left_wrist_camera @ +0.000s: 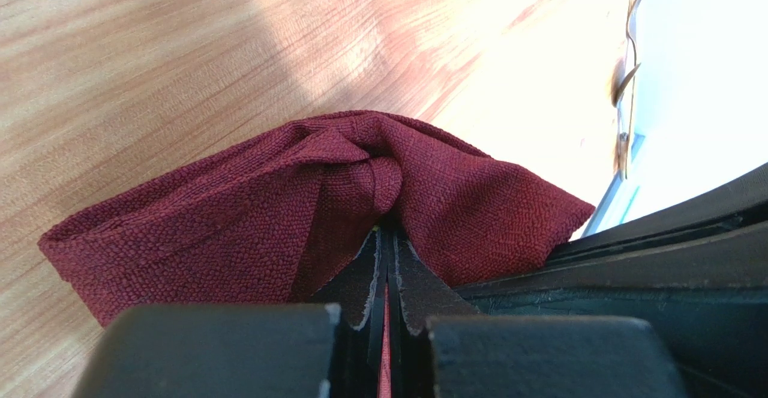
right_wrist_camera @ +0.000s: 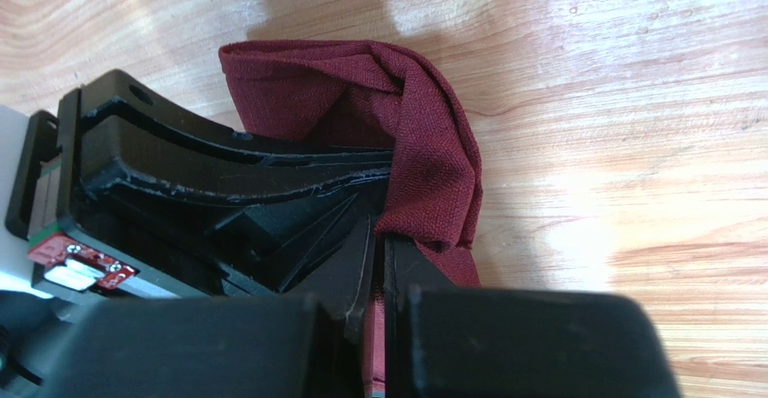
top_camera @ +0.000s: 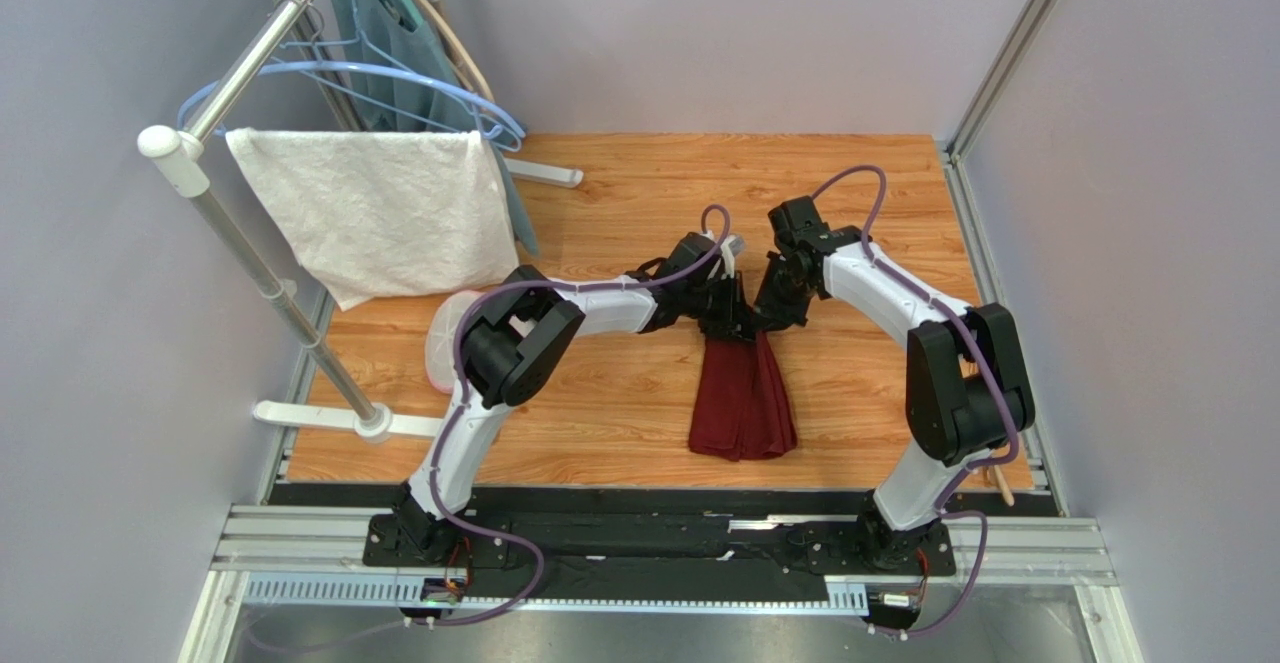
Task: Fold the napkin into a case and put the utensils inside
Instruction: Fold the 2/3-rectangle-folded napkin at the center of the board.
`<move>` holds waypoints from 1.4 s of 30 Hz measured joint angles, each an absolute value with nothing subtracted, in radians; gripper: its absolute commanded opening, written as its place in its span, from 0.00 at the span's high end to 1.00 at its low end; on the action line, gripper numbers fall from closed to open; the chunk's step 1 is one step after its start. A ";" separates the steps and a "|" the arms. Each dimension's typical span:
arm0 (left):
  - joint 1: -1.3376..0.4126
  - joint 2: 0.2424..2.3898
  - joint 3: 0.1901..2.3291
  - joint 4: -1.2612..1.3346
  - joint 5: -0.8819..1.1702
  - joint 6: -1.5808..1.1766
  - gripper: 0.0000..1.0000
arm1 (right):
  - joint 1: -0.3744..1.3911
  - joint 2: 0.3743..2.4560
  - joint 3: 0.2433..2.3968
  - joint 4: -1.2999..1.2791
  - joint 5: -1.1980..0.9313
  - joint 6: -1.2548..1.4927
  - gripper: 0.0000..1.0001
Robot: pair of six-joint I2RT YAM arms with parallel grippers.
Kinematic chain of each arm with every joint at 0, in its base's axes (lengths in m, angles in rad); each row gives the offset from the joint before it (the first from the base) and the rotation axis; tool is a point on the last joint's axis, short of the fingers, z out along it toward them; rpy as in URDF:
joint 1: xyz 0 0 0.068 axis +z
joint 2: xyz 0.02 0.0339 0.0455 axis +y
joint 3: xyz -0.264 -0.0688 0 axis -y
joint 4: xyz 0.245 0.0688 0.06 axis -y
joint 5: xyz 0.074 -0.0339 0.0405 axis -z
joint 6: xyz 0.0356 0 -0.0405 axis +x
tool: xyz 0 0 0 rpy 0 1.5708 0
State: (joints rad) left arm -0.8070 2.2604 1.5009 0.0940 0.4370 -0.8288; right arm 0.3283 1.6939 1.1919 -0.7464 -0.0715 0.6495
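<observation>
Folding stage, approx. midway at best. The napkin [top_camera: 744, 401] lies on the wood surface [top_camera: 631, 393] between the two arms, gathered lengthwise into a narrow band. It is pinched tight at its far end and fans wider toward the arm bases. It's roughly doubled over, not a crisp strip: layers overlap unevenly in the top view, and both wrist views show puckered, bunched cloth at the grip.

Left fingers [left_wrist_camera: 359, 283] are together, clamped on the far end of the napkin, with a sliver of maroon showing in the seam between them. Right fingers [right_wrist_camera: 347, 263] are likewise clamped on the same end, just beside the left pair — the two grips are nearly touching.

Done, as far as one can judge: the cloth is narrowed to about strip width. Left to do: flatten and square it into a proper case w/ a pocket (no pocket opening is visible), then load the utensils. No fork or spoon can be made out for sure. A slim tan tip [top_camera: 1002, 483] pokes out by the right arm near the surface edge and may be a handle — can't tell. Nothing lies in or on the napkin. So the insertion half of the job looks untouched, and the fold itself prob. needs at least one more pass.
</observation>
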 measured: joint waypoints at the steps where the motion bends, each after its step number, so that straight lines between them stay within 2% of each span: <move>1: -0.807 2.259 1.501 0.094 0.437 -0.826 0.91 | 0.329 1.694 1.192 -0.746 -0.069 0.656 1.00; 3: -0.805 2.254 1.499 0.084 0.437 -0.818 0.85 | 0.329 1.694 1.192 -0.746 -0.065 0.664 1.00; 7: -0.795 2.211 1.472 0.030 0.448 -0.808 0.82 | 0.329 1.694 1.192 -0.746 -0.057 0.667 1.00; 20: -0.764 2.017 1.400 -0.137 0.431 -0.709 0.95 | 0.329 1.700 1.200 -0.766 -0.033 0.666 1.00; 29: -0.728 2.108 1.335 -0.078 0.446 -0.762 0.97 | 0.352 1.735 1.269 -0.815 0.031 0.666 1.00; 42: -0.738 2.168 1.328 0.118 0.503 -0.880 0.98 | 0.519 1.848 1.397 -0.936 0.267 0.749 1.00</move>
